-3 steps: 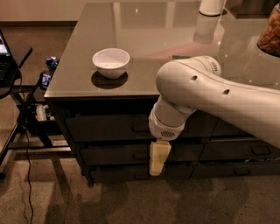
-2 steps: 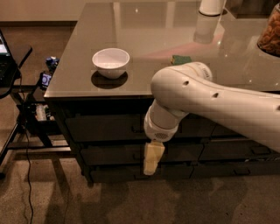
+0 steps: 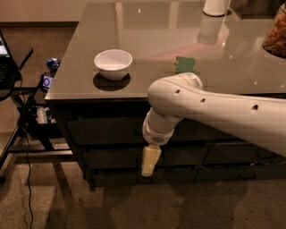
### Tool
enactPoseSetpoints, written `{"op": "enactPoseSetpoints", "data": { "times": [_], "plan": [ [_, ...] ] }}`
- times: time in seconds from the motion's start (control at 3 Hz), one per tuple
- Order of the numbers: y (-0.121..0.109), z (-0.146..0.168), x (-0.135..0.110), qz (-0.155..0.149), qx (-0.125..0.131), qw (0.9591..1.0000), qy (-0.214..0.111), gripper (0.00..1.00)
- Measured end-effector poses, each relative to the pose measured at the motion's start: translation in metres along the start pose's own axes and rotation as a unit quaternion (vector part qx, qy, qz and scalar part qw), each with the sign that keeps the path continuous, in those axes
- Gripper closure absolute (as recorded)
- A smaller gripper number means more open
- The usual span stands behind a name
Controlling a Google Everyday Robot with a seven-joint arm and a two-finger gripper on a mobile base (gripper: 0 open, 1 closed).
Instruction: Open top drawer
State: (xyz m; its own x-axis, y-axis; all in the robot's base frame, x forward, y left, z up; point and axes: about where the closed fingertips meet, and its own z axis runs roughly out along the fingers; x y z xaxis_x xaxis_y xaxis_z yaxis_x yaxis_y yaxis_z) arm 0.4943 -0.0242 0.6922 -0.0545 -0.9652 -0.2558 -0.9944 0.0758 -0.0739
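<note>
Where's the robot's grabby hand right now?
In the camera view, the gripper hangs pointing down near the middle, in front of the dark drawer stack under the countertop, below and to the right of the white bowl.

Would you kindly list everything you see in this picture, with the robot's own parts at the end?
table: one, glossy grey top, centre.
bowl: one, white, on the table near its front left corner.
sponge: one, green, on the table right of the bowl.
cylinder: one, white, at the table's far edge.
container: one, brown contents, at the right edge.
top drawer: one, dark, under the table top, looks shut.
lower drawers: two, dark, beneath it.
stand: one, dark, with cables, left of the table.
arm: one, white, reaching in from the right.
hand: one, cream, hanging before the lower drawers.
</note>
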Motion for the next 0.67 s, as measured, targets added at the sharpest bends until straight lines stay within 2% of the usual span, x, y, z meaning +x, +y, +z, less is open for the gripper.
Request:
{"op": "enactPoseSetpoints", "data": {
  "times": [0.67],
  "plan": [
    [-0.009,0.029,0.005,0.009,-0.014,0.9999,0.001,0.0]
  ]
}}
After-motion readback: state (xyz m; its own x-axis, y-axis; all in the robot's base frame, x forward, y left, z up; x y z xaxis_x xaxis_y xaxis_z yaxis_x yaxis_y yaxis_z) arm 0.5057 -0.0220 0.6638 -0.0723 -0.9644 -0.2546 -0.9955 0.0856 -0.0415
